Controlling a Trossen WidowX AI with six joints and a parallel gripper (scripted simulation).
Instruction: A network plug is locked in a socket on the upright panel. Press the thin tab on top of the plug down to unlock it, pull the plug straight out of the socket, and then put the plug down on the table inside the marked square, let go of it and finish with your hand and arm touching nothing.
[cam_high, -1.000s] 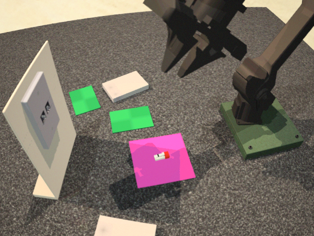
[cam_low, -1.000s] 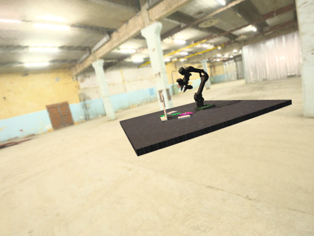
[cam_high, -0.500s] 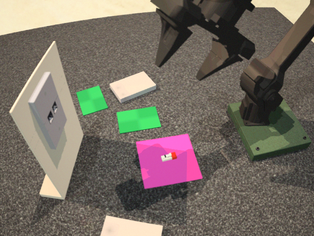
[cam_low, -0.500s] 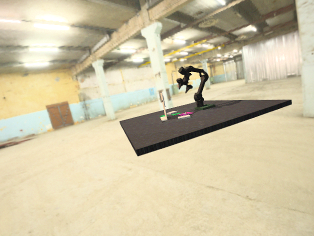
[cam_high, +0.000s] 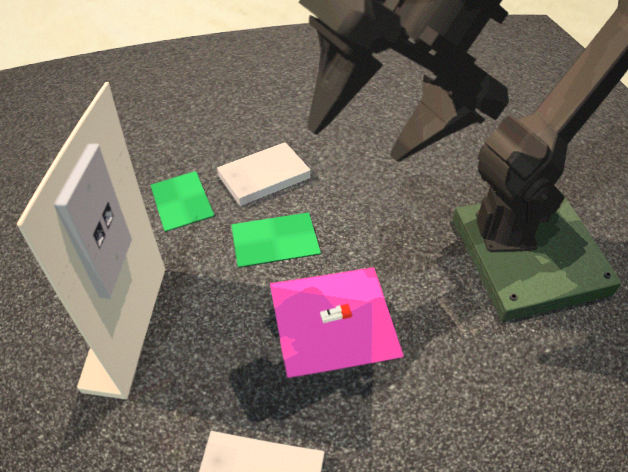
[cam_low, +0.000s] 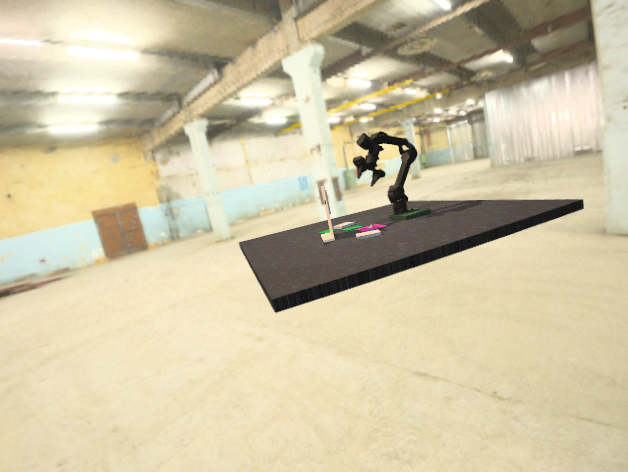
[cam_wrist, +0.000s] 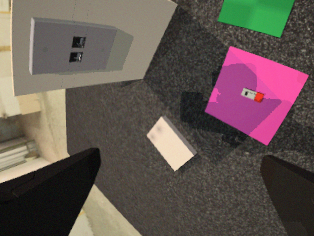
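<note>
Dark speckled table (cam_high: 456, 406) carries magenta square (cam_high: 324, 345), green squares (cam_high: 274, 238), pale slabs (cam_high: 263, 172), panel (cam_high: 76, 263)

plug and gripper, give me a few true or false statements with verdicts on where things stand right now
1. The plug lies inside the pink square. True.
2. The plug is locked in a socket on the upright panel. False: both sockets are vacant and the plug is on the table.
3. The gripper is shut on the plug. False: it is open, holds nothing, and hangs well above the table.
4. The plug has a red end. True.
5. The plug rests on a green patch. False: both green patches are bare of it.
</note>
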